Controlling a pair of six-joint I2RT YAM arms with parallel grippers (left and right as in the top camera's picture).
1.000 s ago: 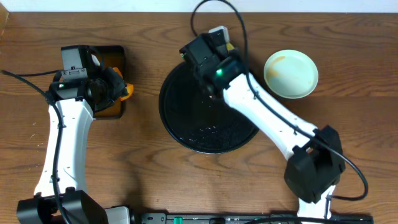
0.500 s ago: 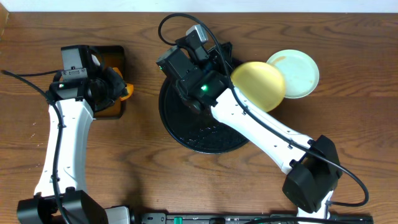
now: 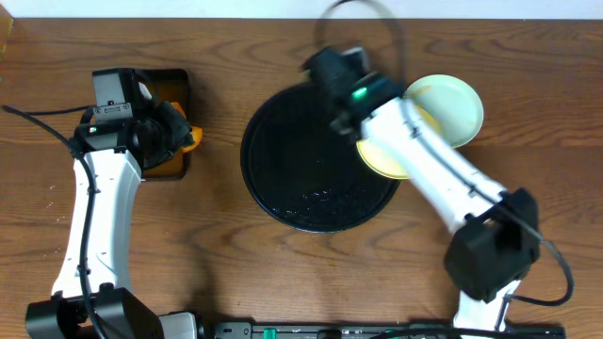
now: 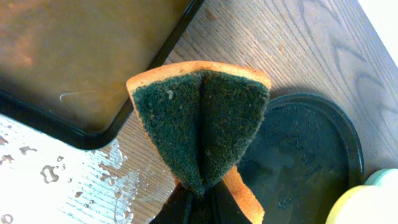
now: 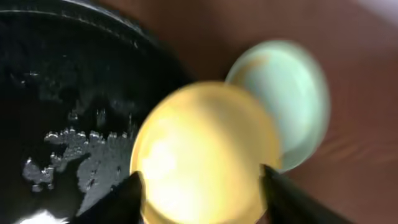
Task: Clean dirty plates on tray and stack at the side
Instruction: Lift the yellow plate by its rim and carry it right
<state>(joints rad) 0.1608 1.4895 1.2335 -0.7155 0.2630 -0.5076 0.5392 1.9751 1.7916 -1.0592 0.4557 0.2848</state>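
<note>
Plates in view were two. The yellow plate (image 5: 205,149) sat with one edge between my right fingers (image 5: 129,198), which were about half open and still opening. Its face looked pale, smooth and glossy, with a soft gleam at the lower left, though the wrist view was blurred. From overhead the yellow plate (image 3: 388,158) lay partly under my right arm, over the right edge of the black tray (image 3: 287,160) and overlapping the near-left edge of the blue-green plate (image 3: 452,108). Whether it touched either one, I could not tell. That blue-green plate rested on the counter (image 3: 217,264) just right of the tray and carried an orange streak near its far-left rim. The tray's glossy dark surface held beads of water toward its near side. My left fingers (image 4: 181,210) pinched a folded sponge (image 4: 199,124), orange with a dark green scouring face, above the corner of the rectangular tray (image 4: 56,127) of brown liquid, well apart from both plates.
</note>
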